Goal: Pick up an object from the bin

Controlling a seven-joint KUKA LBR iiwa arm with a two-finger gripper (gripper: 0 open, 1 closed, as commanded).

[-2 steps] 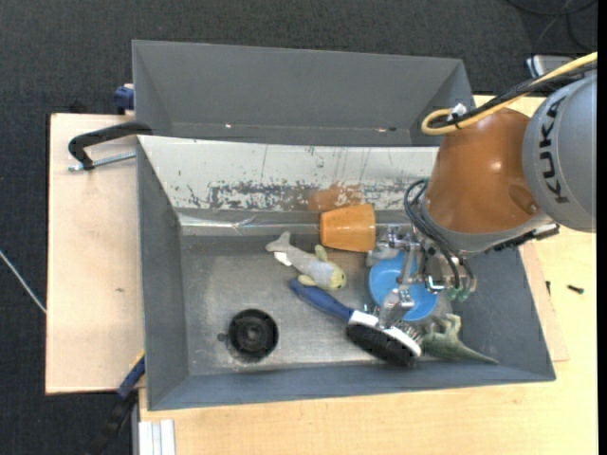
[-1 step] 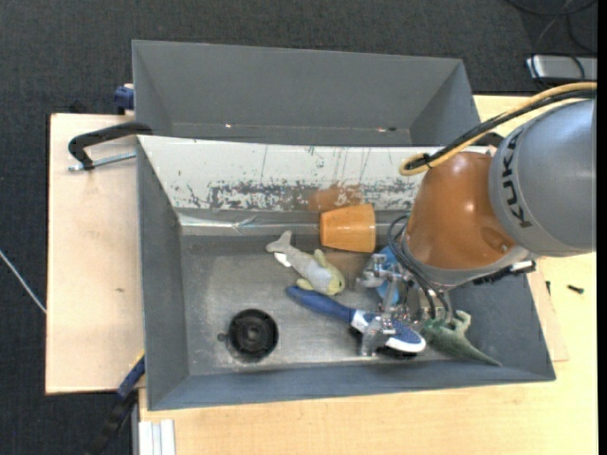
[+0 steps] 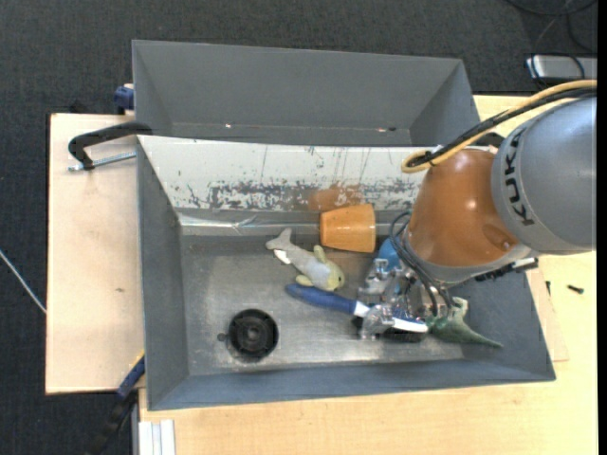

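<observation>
My gripper (image 3: pixel 391 311) is low in the right half of the bin, under the orange wrist cover. It sits right over the end of a blue-handled tool (image 3: pixel 321 299) that lies on the floor and points left. A green toy with a pointed tail (image 3: pixel 462 325) lies just to the right of the gripper, touching or nearly touching it. A white and yellow toy fish (image 3: pixel 308 263) lies to the upper left of the gripper. An orange cup (image 3: pixel 347 228) lies on its side against the back wall.
A black round disc (image 3: pixel 252 333) sits alone near the front left corner. A small blue thing (image 3: pixel 387 249) peeks out beside the cup, mostly hidden by the arm. The left part of the bin floor is bare metal.
</observation>
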